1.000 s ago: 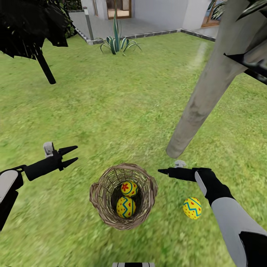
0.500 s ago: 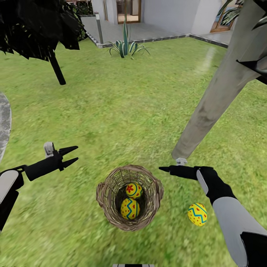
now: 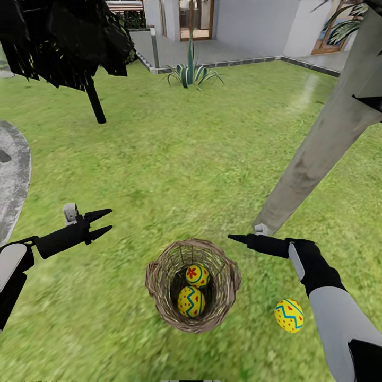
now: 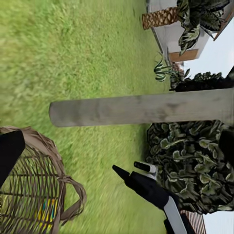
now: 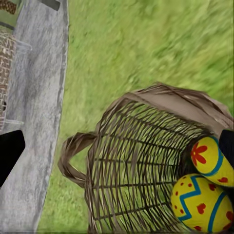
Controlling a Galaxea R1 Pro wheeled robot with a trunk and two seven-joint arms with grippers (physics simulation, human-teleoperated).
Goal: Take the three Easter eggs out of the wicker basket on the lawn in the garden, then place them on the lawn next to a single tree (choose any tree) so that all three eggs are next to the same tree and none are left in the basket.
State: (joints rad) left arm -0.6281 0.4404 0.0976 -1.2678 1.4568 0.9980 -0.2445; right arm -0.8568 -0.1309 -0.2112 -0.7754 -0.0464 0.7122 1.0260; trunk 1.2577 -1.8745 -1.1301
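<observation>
— How many eggs can you see?

— Three. Two are down inside the basket (image 3: 193, 285). One egg with red marks (image 3: 197, 275) sits farther from me, and an egg with a blue zigzag (image 3: 191, 301) lies nearer, touching it. The third egg (image 3: 289, 315) is out on the grass (image 3: 175, 159), to the right of the basket and a little apart from it.

— Is there a tree?

— Yes, one with a thick pale trunk (image 3: 313, 159). Its foot stands on the grass just past the basket, to the right. The loose egg is near it, on my side. There is also one dark tree with a thin black trunk (image 3: 95, 103) far off to the left, and one spiky plant (image 3: 191, 71) by the house (image 3: 254, 24).

— What are your claws doing?

— My left claw (image 3: 103, 223) hangs over the grass to the left of the basket. Its two fingers are a little way apart, and it holds nothing. My right claw (image 3: 236, 239) hovers just past the basket's rim, close to the foot of the pale trunk. Its fingers are spread apart, with nothing between them. It touches no egg.

— Anything else?

— A grey paved patch (image 3: 13, 175) at the far left.
</observation>
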